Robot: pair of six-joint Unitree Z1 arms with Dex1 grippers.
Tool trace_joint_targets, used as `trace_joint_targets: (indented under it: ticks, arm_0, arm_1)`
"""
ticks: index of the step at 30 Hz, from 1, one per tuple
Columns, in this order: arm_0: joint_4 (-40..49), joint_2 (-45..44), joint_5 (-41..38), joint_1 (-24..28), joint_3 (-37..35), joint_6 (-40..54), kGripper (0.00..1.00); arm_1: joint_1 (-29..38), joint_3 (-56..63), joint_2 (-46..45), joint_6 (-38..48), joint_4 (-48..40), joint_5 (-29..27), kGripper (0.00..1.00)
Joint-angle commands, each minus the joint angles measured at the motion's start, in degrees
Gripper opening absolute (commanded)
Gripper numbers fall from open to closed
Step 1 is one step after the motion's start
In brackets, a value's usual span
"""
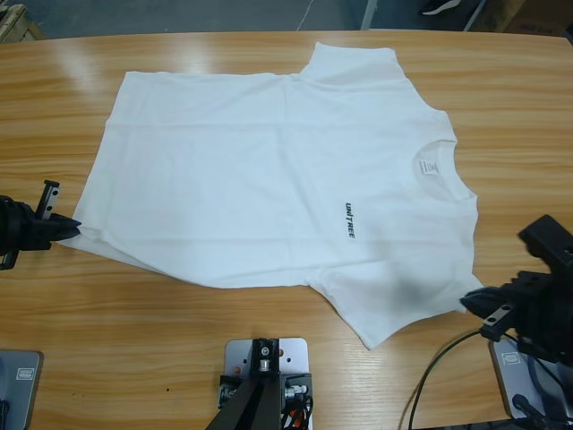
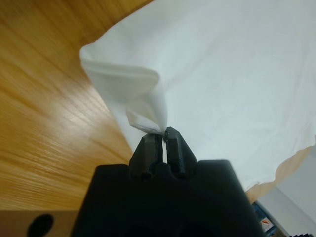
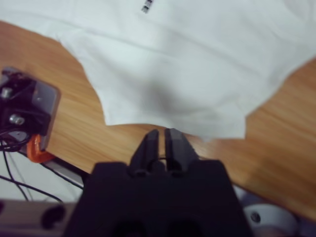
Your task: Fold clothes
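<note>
1. White T-shirt (image 1: pixel 269 170) lies spread flat on the wooden counter (image 1: pixel 134 358), chest side up, collar toward the right, dark lettering (image 1: pixel 349 219) near the middle.
2. Left end effector (image 2: pixel 162 134) at the left edge of the high view: jaws clenched on a bunched hem corner of the shirt.
3. Right end effector (image 3: pixel 162 132): jaws pressed together, gripping nothing, just off the sleeve edge (image 3: pixel 217 128), above bare counter.

Long wood table (image 1: pixel 134 358), glossy w/ glare; grey floor (image 1: pixel 340 13) beyond.
</note>
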Motion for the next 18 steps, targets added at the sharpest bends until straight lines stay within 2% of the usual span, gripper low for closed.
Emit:
trace_joint_targets:
  ticks: [1, 4, 6, 8, 11, 16, 18]
  arm_0:
    - [-0.7, 2.9, -0.4, 0.4, 0.9, 0.9, 0.0]
    - [-0.7, 2.9, -0.4, 0.4, 1.1, 0.9, 0.0]
    - [-0.7, 2.9, -0.4, 0.4, 1.0, 0.9, 0.0]
    - [-0.7, 2.9, -0.4, 0.4, 0.9, 0.9, 0.0]
    - [-0.5, 2.7, -0.4, 0.4, 1.0, 1.0, 0.0]
    - [-0.6, 3.0, -0.3, 0.4, 0.7, 1.1, 0.0]
    - [-0.6, 2.9, -0.3, 0.4, 0.6, 1.1, 0.0]
  arm_1:
    - [2.7, 0.7, 0.5, -10.3, -2.4, 0.7, 1.0]
    - [7.9, 0.3, 4.5, -9.4, -2.4, -0.2, 1.0]
    - [8.9, 0.0, 7.9, -9.9, -2.5, -0.3, 0.999]
    - [9.3, -1.6, 12.7, -13.9, -2.5, -0.5, 0.971]
    - [11.2, -4.1, 18.3, -15.9, -2.7, -3.4, 0.959]
    - [11.8, -4.4, 20.2, -16.4, -4.9, -4.8, 0.942]
    - [12.3, -4.4, 22.0, -16.7, -6.8, -4.1, 0.878]
